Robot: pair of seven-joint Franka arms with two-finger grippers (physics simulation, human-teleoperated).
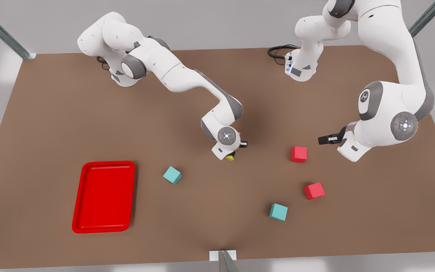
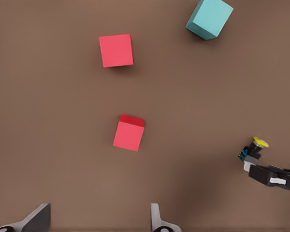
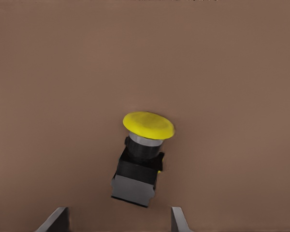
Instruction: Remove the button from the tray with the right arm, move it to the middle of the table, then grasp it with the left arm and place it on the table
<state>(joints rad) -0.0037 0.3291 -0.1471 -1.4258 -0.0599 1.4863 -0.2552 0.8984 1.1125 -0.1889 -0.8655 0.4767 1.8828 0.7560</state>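
Observation:
The button (image 3: 141, 157), a yellow cap on a dark boxy body, lies tilted on the brown table (image 1: 51, 113) near its middle. In the front view the button (image 1: 229, 158) peeks out under my right gripper (image 1: 233, 152). That gripper (image 3: 120, 220) is open, its fingers (image 3: 58, 218) wide on either side and clear of the body. The left wrist view shows the button (image 2: 255, 147) just off the right gripper (image 2: 273, 175). My left gripper (image 1: 326, 139) hovers open at the front view's right, above the red cubes. The red tray (image 1: 106, 163) sits near the front left with nothing in it.
Two red cubes (image 1: 299, 154) (image 1: 314, 190) and a teal cube (image 1: 278, 212) lie between the button and the left arm. Another teal cube (image 1: 172, 175) sits between tray and button. The left wrist view shows red cubes (image 2: 116, 50) (image 2: 129, 133) and a teal cube (image 2: 209, 18).

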